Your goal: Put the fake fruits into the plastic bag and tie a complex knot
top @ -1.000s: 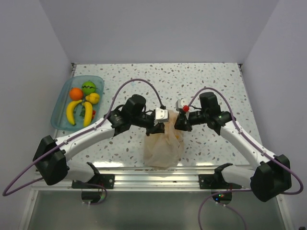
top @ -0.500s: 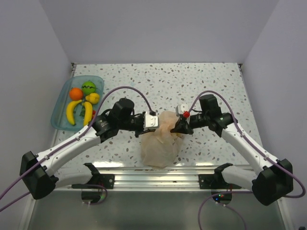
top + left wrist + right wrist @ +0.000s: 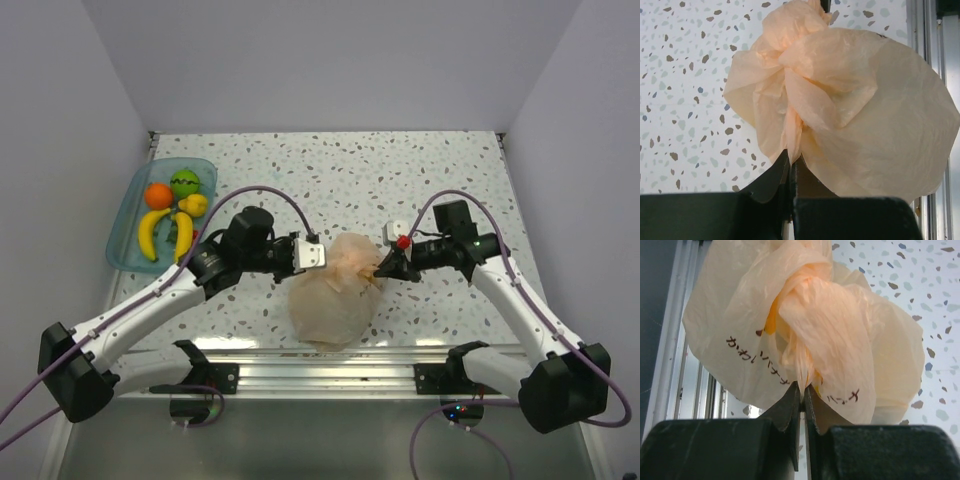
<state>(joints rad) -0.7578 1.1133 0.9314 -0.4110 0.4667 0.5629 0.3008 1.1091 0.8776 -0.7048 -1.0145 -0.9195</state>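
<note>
A: Setting: robotics lab bench, an enclosed test cell.
B: Basis?
A: Plain white walls (image 3: 330,60) close in on three sides of the speckled table (image 3: 400,170). An aluminium rail (image 3: 330,365) along its near edge carries two robot arms (image 3: 150,300) (purple cables (image 3: 262,189) looping over the table). Fake fruits (image 3: 158,195) sit as props in a blue tray (image 3: 125,240) at the table's left edge.

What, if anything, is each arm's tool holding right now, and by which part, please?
Both hold the thin translucent peach-orange plastic bag: the left tool pinches one twisted handle tail from the knot, the right tool the other.
</note>
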